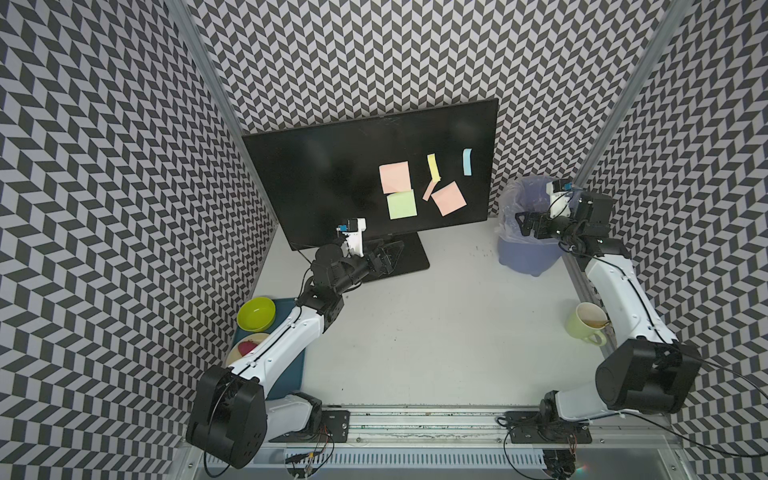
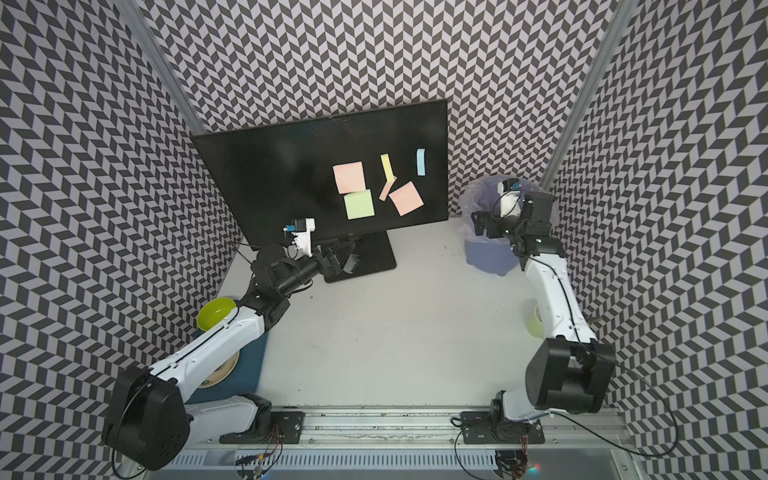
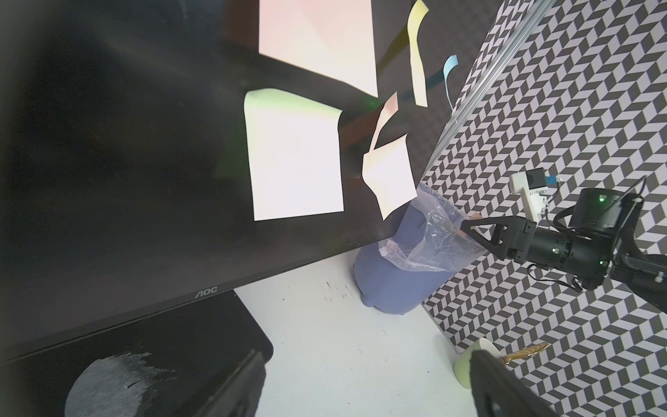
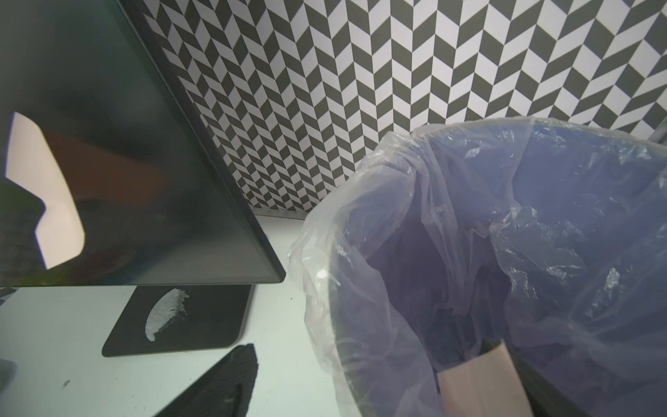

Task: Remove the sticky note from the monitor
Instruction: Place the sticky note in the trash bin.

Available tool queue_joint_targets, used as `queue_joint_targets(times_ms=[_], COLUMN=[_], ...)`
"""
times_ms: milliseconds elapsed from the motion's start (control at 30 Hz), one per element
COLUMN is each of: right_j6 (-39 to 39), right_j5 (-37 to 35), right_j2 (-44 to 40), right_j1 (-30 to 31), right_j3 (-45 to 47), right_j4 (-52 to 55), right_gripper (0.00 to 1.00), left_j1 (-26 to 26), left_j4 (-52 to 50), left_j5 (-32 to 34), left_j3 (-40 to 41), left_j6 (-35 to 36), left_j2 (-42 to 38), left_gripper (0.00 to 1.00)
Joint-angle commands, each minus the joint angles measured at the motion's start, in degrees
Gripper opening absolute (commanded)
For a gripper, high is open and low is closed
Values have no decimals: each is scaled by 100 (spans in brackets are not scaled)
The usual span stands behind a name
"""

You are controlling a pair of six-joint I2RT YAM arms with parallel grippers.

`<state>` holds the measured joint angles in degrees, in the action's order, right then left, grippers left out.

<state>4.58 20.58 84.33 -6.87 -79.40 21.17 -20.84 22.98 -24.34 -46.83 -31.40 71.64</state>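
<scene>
Sticky notes (image 1: 395, 178) dot the right half of the monitor (image 1: 324, 174) in both top views: two pink squares, a green square (image 1: 402, 205), and three narrow strips, yellow, pink and a blue strip (image 1: 467, 162), each with its long axis running roughly up the screen. The right fingers (image 1: 524, 226) hang spread over the lined bin (image 1: 519, 257), just off the screen's right edge. The blue strip and the tilted pink square (image 1: 448, 198) lie to their left and higher, so that arm looks the nearer to them. The left fingers (image 1: 392, 255) are raised in front of the screen's lower edge, beneath the green square. A mug (image 1: 584, 326) stands beside the right arm, and a lime bowl (image 1: 255, 313) and blue tray (image 1: 291, 374) sit beside the left, all well apart from the screen.

From the left wrist, both dark fingers stand wide with nothing between them. The green square (image 3: 296, 159) is on the glass above, its upper corners curling free.

From the right wrist, the fingers are wide too. A pale pink slip (image 4: 483, 382) lies at the bin's mouth against one finger; I cannot tell whether it clings there or is loose. The monitor's lower corner juts out just beside the liner, and I judge that any reach back toward the notes must clear it.
</scene>
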Motion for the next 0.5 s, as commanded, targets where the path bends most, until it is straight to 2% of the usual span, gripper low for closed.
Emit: queue_joint_targets(times_ms=[0, 467], right_j6=[92, 139], right_j5=[-379, -1403], right_j2=[-284, -708], right_j1=[35, 28], right_j3=[192, 340], right_j4=[35, 370], right_gripper=[99, 99], left_j1=[36, 46], left_j4=[221, 277], left_j5=[-97, -130], left_j3=[16, -63], left_j6=[-30, -53], left_j2=[68, 205], left_gripper=[94, 94])
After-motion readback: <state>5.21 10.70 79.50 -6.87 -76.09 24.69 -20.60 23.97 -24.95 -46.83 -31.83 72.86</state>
